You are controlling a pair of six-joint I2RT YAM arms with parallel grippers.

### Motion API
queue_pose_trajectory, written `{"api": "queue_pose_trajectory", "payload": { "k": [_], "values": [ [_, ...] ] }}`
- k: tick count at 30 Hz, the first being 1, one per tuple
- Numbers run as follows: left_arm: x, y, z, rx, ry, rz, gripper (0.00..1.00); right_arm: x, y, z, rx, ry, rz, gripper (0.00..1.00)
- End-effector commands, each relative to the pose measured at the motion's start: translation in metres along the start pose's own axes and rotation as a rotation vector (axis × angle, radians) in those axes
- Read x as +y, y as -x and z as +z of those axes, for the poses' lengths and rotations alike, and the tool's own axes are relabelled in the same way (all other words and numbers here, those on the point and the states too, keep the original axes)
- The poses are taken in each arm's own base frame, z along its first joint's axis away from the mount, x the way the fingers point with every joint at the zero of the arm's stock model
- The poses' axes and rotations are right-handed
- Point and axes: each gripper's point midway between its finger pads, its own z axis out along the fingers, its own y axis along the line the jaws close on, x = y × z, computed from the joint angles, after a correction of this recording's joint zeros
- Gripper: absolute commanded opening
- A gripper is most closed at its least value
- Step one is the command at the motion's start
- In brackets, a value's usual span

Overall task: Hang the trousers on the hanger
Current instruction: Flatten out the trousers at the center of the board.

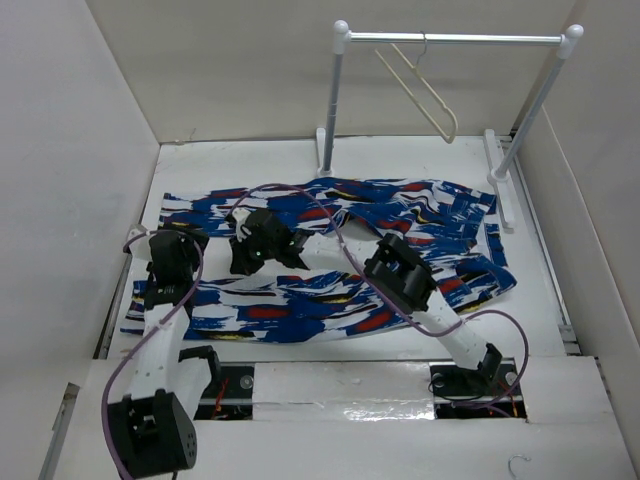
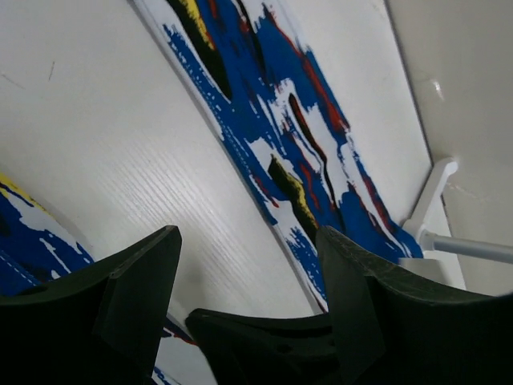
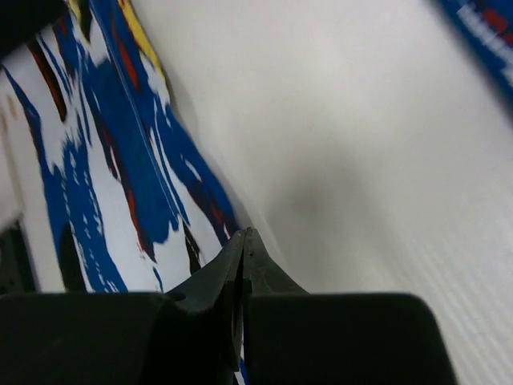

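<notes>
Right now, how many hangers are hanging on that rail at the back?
1. One cream hanger hangs by its hook from the rail, a little left of its middle. No other shows, though the trousers could hide one.

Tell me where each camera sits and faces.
Top external: above and behind, looking down on bright blue brushstroke-patterned fabric trousers, white table, cream triangular hanger on white-posted rail; left arm, right arm show.
Left wrist: low, facing along a trouser leg toward the rail foot; open left hand shows.
Right wrist: close over the table; right hand shut on the trouser edge.
Shared: both wrists see trousers and table.
</notes>
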Motion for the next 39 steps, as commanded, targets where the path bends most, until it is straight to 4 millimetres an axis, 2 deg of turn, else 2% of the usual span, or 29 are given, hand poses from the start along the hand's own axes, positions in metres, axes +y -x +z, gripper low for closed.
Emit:
{"api": "queue_pose_trajectory", "payload": {
  "k": [1,2,3,4,5,6,8,9,10,12,13,16,17,19,20,21,23,24,25,26,27,28,30,31,33,34,36,37,39],
  "values": [
    [-0.019,0.01,0.016,-0.031,-0.026,-0.032,0.67,0.016,0.087,-0.03,-0.199,0.058,0.026,0.1],
    [-0.019,0.009,0.02,-0.026,-0.015,-0.046,0.67,0.017,0.094,-0.04,-0.22,0.065,0.016,0.18],
    [-0.021,0.008,0.023,-0.017,-0.01,-0.052,0.67,0.012,0.106,-0.067,-0.27,0.033,0.009,0.31],
    [-0.025,0.01,0.028,-0.013,-0.004,-0.051,0.67,0.005,0.107,-0.083,-0.289,-0.006,-0.014,0.37],
    [-0.03,0.007,0.032,-0.008,-0.022,-0.042,0.69,-0.011,0.105,-0.118,-0.315,-0.095,-0.02,0.54],
    [-0.037,0.01,0.032,-0.016,-0.051,-0.041,0.69,-0.02,0.101,-0.138,-0.329,-0.138,-0.008,0.61],
    [-0.037,-0.002,0.044,0.031,-0.037,-0.022,0.74,-0.043,0.087,-0.177,-0.363,-0.229,0.024,0.7],
    [-0.035,-0.005,0.05,0.047,-0.017,-0.022,0.75,-0.057,0.081,-0.198,-0.392,-0.282,0.046,0.7],
    [-0.031,-0.012,0.065,0.078,0.028,-0.018,0.75,-0.082,0.054,-0.235,-0.393,-0.349,0.084,0.71],
    [-0.027,-0.021,0.076,0.116,0.065,-0.023,0.75,-0.103,0.031,-0.271,-0.415,-0.419,0.124,0.69],
    [-0.025,-0.025,0.086,0.131,0.092,-0.027,0.75,-0.114,0.007,-0.302,-0.43,-0.471,0.158,0.68],
    [-0.019,-0.022,0.1,0.117,0.15,-0.012,0.74,-0.137,-0.028,-0.351,-0.483,-0.633,0.249,0.57],
    [-0.01,-0.025,0.103,0.126,0.201,-0.004,0.73,-0.146,-0.041,-0.381,-0.539,-0.7,0.294,0.52],
    [-0.005,-0.022,0.116,0.115,0.255,0.019,0.72,-0.167,-0.064,-0.418,-0.599,-0.828,0.388,0.37],
    [0.004,-0.027,0.118,0.137,0.299,0.04,0.71,-0.187,-0.08,-0.454,-0.66,-0.929,0.448,0.32],
    [0.008,-0.026,0.123,0.146,0.323,0.04,0.7,-0.197,-0.095,-0.47,-0.66,-0.991,0.488,0.28],
    [0.02,-0.034,0.134,0.198,0.393,0.068,0.7,-0.213,-0.114,-0.504,-0.687,-1.103,0.554,0.32],
    [0.024,-0.035,0.137,0.207,0.414,0.078,0.7,-0.224,-0.127,-0.529,-0.73,-1.177,0.613,0.5],
    [0.025,-0.037,0.144,0.219,0.43,0.087,0.69,-0.228,-0.13,-0.536,-0.769,-1.186,0.651,0.62],
    [0.028,-0.041,0.144,0.239,0.442,0.097,0.69,-0.234,-0.136,-0.544,-0.795,-1.209,0.683,0.82],
    [0.032,-0.038,0.146,0.234,0.455,0.104,0.69,-0.243,-0.149,-0.567,-0.833,-1.278,0.747,0.86],
    [0.031,-0.033,0.148,0.222,0.461,0.124,0.68,-0.247,-0.158,-0.568,-0.808,-1.269,0.794,0.9],
    [0.033,-0.031,0.15,0.213,0.47,0.134,0.68,-0.253,-0.163,-0.589,-0.848,-1.309,0.848,0.96],
    [0.031,-0.031,0.153,0.218,0.468,0.144,0.67,-0.256,-0.167,-0.611,-0.901,-1.348,0.865,0.99],
    [0.03,-0.032,0.155,0.229,0.47,0.153,0.66,-0.26,-0.16,-0.632,-0.963,-1.355,0.839,1.0],
    [0.029,-0.033,0.158,0.236,0.466,0.154,0.65,-0.261,-0.154,-0.631,-0.971,-1.295,0.824,0.98],
    [0.027,-0.035,0.161,0.243,0.458,0.152,0.65,-0.274,-0.139,-0.621,-0.929,-1.203,0.789,0.81],
    [0.025,-0.034,0.163,0.241,0.456,0.156,0.64,-0.274,-0.129,-0.599,-0.86,-1.067,0.768,0.76],
    [0.024,-0.035,0.164,0.237,0.455,0.177,0.62,-0.293,-0.125,-0.571,-0.721,-0.973,0.793,0.68]
  ]
}}
